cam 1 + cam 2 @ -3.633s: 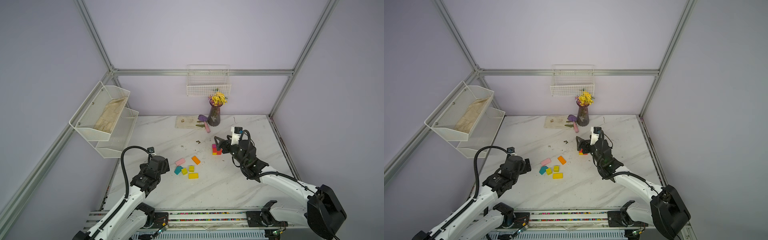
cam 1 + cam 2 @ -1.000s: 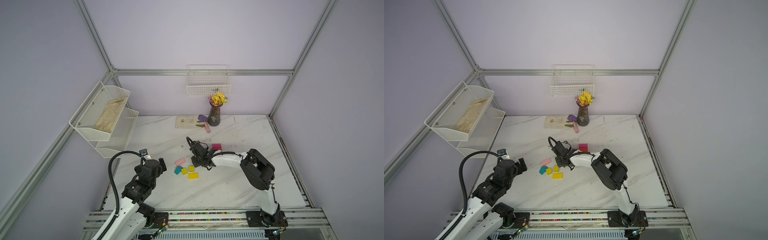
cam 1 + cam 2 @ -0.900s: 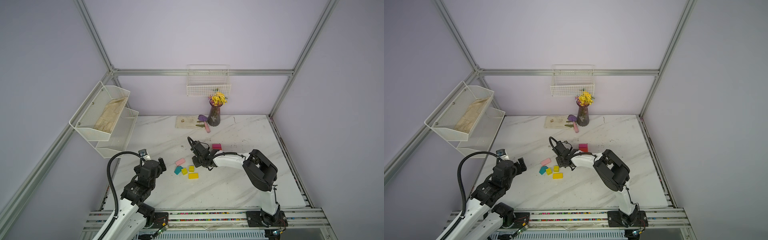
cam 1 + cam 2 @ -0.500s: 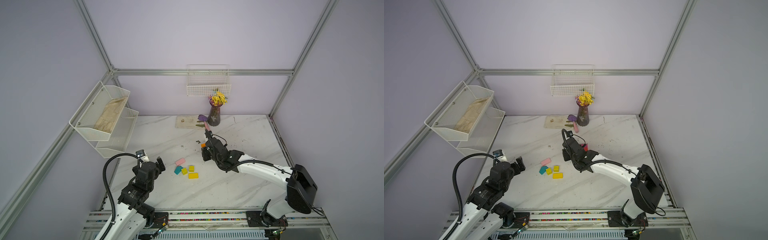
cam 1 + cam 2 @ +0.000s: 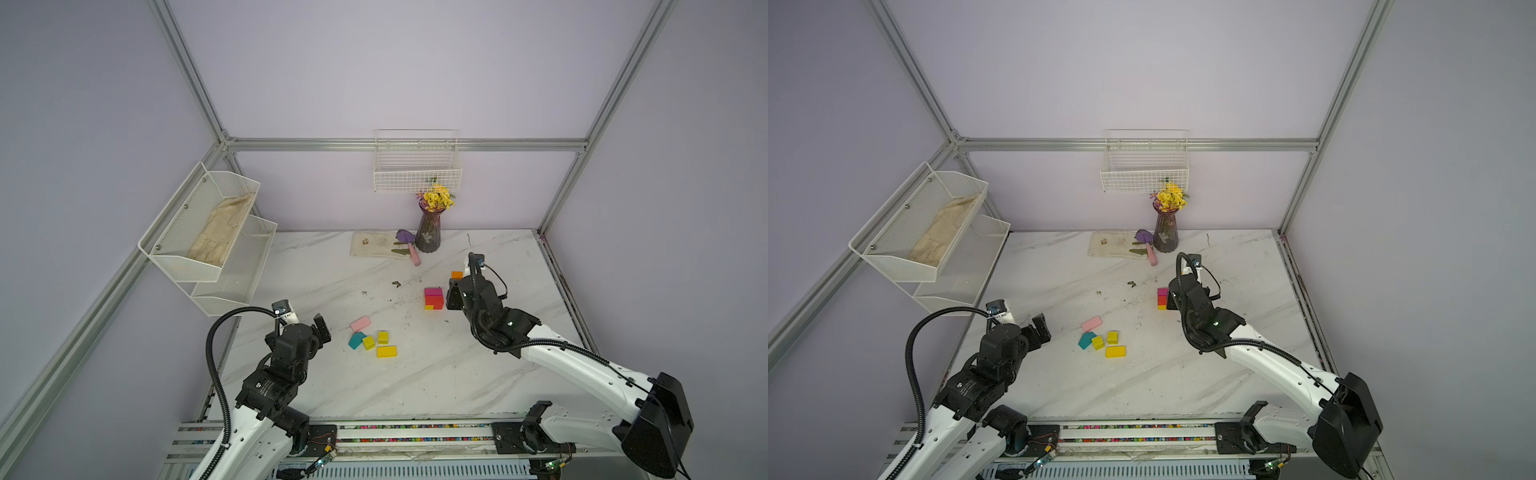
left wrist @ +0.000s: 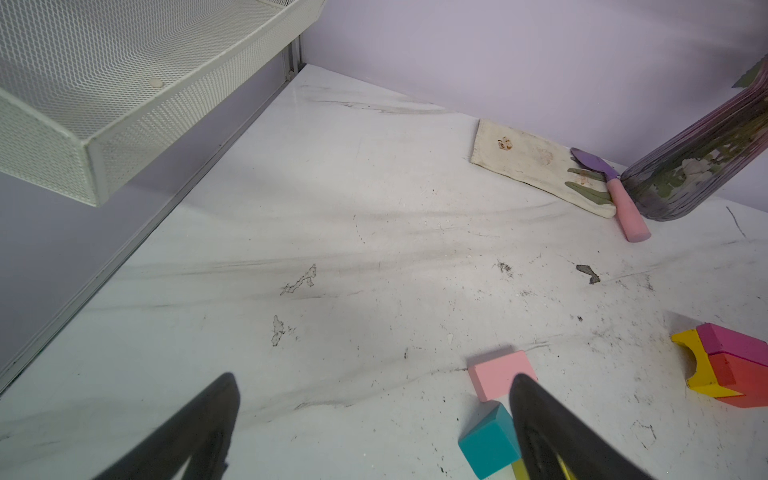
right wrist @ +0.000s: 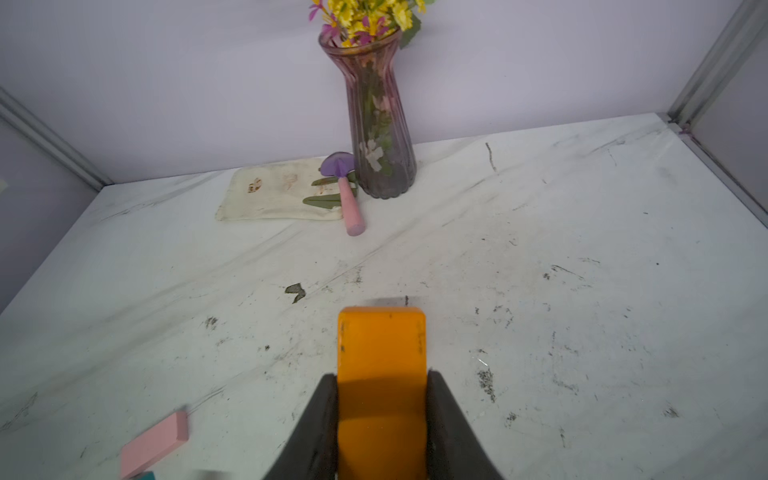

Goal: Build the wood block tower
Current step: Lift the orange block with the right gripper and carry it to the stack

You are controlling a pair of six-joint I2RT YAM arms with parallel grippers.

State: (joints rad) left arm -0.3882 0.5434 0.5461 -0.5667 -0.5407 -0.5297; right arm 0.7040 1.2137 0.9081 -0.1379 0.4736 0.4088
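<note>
The tower (image 5: pixel 433 298) is a short stack of yellow, red and magenta wood blocks, seen in both top views (image 5: pixel 1163 298) and in the left wrist view (image 6: pixel 727 365). My right gripper (image 7: pixel 381 378) is shut on an orange block (image 7: pixel 381 357), held above the table just right of the tower (image 5: pixel 456 274). Loose blocks lie left of centre: pink (image 5: pixel 360 323), teal (image 5: pixel 356 340), two yellow cubes (image 5: pixel 368 342) and a yellow brick (image 5: pixel 386 351). My left gripper (image 6: pixel 374 380) is open and empty, left of the pink block (image 6: pixel 498 374) and the teal block (image 6: pixel 488 446).
A purple flower vase (image 5: pixel 428 235) stands at the back, beside a stained cloth (image 5: pixel 374 245) and a pink-handled trowel (image 5: pixel 413 253). Two white mesh shelves (image 5: pixel 208 241) jut out from the left wall. A wire basket (image 5: pixel 417 166) hangs on the back wall.
My right gripper has carried the orange block from the loose blocks rightward, past the tower to its right side. The left arm has drawn back slightly toward the front left, still open.
</note>
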